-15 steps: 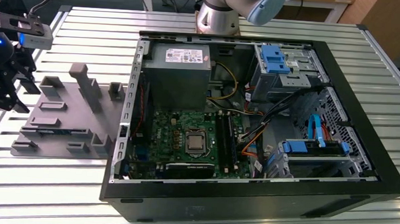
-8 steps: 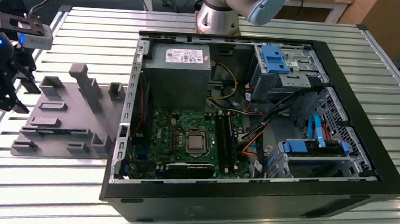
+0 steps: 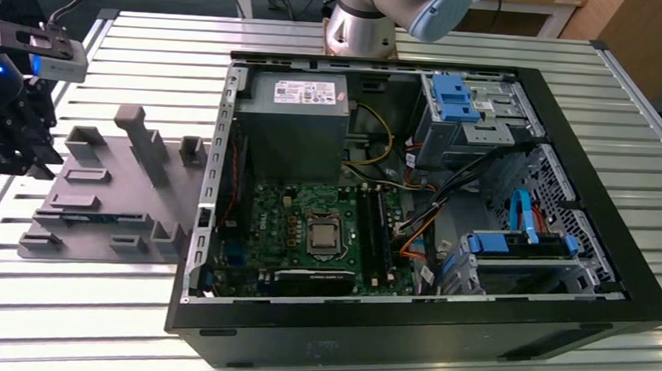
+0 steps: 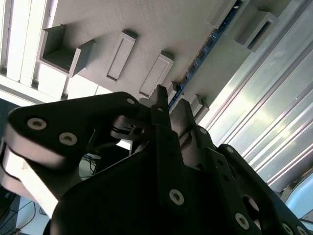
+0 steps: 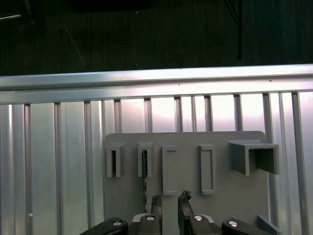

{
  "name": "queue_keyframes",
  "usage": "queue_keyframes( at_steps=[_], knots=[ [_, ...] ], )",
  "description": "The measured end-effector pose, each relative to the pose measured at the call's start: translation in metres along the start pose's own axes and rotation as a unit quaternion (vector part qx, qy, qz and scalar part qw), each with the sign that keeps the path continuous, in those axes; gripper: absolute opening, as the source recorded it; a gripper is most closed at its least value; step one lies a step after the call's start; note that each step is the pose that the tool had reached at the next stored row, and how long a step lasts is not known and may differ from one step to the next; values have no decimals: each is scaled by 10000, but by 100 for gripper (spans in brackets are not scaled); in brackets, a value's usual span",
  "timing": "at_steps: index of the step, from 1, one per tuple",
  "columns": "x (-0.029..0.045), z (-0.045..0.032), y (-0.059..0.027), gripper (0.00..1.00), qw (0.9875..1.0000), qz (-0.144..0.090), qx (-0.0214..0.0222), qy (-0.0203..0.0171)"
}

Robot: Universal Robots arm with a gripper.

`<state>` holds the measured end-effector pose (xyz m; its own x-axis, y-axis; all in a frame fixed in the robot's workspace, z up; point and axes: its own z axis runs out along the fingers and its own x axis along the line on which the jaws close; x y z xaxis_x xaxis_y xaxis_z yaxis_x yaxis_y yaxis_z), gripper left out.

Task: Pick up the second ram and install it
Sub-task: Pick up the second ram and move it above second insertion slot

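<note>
The second ram [image 3: 91,218] is a thin blue-green stick standing on edge in a slot near the front of the grey tray [image 3: 99,178], at the exterior view's left. In both wrist views it shows as a narrow dark strip [image 5: 145,186] [image 4: 210,39]. My black gripper [image 3: 4,156] hangs above the tray's outer side, at the table's edge. Its fingers [image 5: 156,203] are parted by a small gap, with bare tray [image 5: 220,196] showing between them. The gripper [image 5: 169,200] is open and holds nothing. The ram lies just beside one fingertip, apart from it.
An open black computer case [image 3: 421,199] lies on the slatted metal table [image 3: 97,309], with the green motherboard [image 3: 317,231] inside, a grey power supply [image 3: 294,124] and blue drive brackets [image 3: 454,98]. The tray carries several upright grey blocks [image 3: 141,137].
</note>
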<state>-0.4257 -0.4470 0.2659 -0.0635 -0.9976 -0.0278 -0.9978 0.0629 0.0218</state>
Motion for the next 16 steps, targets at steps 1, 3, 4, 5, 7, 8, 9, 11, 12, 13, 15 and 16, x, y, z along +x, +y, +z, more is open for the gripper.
queue_keyframes(
  at_steps=[1,3,4,5,7,8,9,11,12,13,15,16],
  knots=[
    [0,0,0,31,10000,0,0,0],
    [0,0,0,25,10000,0,0,0],
    [0,0,0,18,10000,0,0,0],
    [0,0,0,18,10000,0,0,0],
    [0,0,0,18,10000,0,0,0],
    [0,1,0,18,10000,0,0,0],
    [0,1,0,18,10000,0,0,0],
    [0,1,0,18,10000,0,0,0],
    [0,1,0,20,10000,0,0,0],
    [0,1,0,20,10000,0,0,0],
    [0,1,0,26,10000,0,0,0],
    [0,1,0,26,10000,0,0,0]
  ],
)
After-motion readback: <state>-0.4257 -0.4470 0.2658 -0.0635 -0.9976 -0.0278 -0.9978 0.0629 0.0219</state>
